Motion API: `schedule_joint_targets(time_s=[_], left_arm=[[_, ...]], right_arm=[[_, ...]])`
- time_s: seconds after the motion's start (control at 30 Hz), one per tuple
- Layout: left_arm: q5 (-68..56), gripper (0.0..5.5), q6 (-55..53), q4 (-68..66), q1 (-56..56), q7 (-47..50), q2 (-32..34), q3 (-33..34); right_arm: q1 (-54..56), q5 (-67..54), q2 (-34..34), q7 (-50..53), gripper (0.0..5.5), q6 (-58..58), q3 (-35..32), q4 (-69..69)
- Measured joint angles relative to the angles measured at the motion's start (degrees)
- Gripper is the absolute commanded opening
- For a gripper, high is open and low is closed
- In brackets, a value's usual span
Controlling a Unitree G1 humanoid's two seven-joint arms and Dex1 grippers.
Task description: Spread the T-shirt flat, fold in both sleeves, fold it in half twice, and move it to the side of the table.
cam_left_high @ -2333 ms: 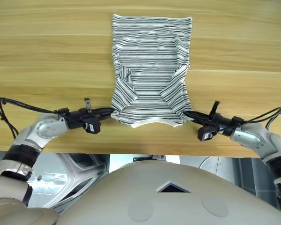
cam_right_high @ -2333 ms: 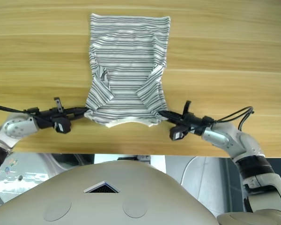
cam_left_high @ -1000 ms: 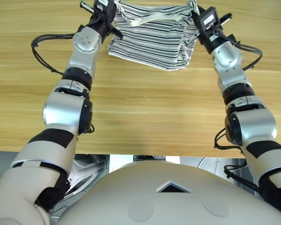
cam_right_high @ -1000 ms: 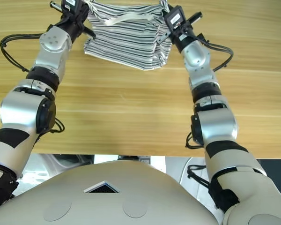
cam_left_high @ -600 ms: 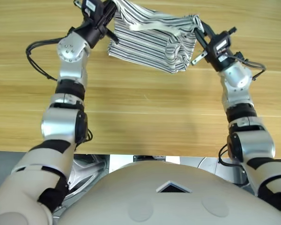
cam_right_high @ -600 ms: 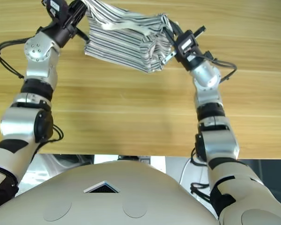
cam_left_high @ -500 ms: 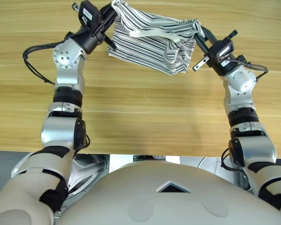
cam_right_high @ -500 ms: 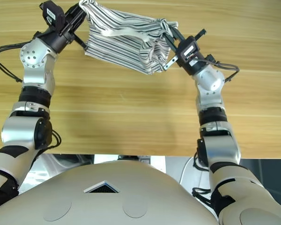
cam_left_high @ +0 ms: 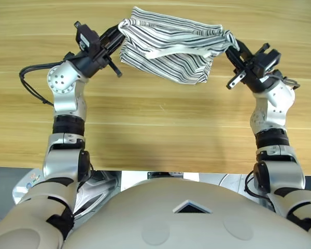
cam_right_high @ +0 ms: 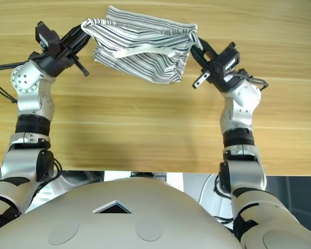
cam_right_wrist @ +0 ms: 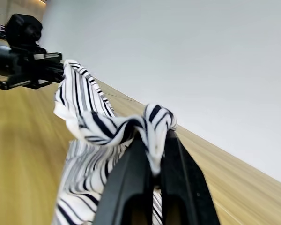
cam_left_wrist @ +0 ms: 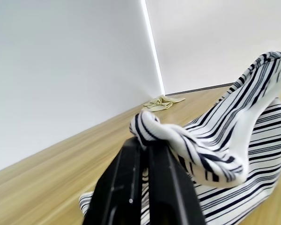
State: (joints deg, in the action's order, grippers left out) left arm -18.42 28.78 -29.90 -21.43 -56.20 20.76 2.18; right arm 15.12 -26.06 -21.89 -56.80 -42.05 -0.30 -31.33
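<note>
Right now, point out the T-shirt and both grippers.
T-shirt (cam_left_high: 166, 65), left eye view, middle of the striped cloth.
left gripper (cam_left_high: 119, 31), left eye view, tips at shirt corner.
right gripper (cam_left_high: 232, 45), left eye view, tips at other corner.

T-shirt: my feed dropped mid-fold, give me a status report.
Left gripper shut on one corner of the T-shirt, right gripper shut on the other. Shirt slung between them over the table. Small pale item far off, well clear.

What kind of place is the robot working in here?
Probably a plain test room or lab: a long wooden table, bare white walls, and a striped T-shirt held up by the left gripper and right gripper.
</note>
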Motion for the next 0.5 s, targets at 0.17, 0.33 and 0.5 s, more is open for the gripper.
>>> schedule_joint_targets(time_s=[0.17, 0.33, 0.5], left_arm=[[-2.0, 0.02, 0.1, 2.2, 2.4, -2.7, 0.7, 0.8], [4.4, 0.02, -2.7, -8.1, -4.7, 8.3, -0.3, 0.9], [10.6, 0.02, -8.3, -25.0, -17.7, 22.5, -2.2, 0.8]], right_arm=[[-2.0, -1.3, 0.0, -3.3, 0.00, 0.5, -1.0, 3.1], [-0.2, 5.3, 0.8, 1.9, 0.00, 0.3, -1.5, -1.5], [9.2, 18.9, 3.3, 19.3, 0.00, 0.7, -1.2, -14.2]])
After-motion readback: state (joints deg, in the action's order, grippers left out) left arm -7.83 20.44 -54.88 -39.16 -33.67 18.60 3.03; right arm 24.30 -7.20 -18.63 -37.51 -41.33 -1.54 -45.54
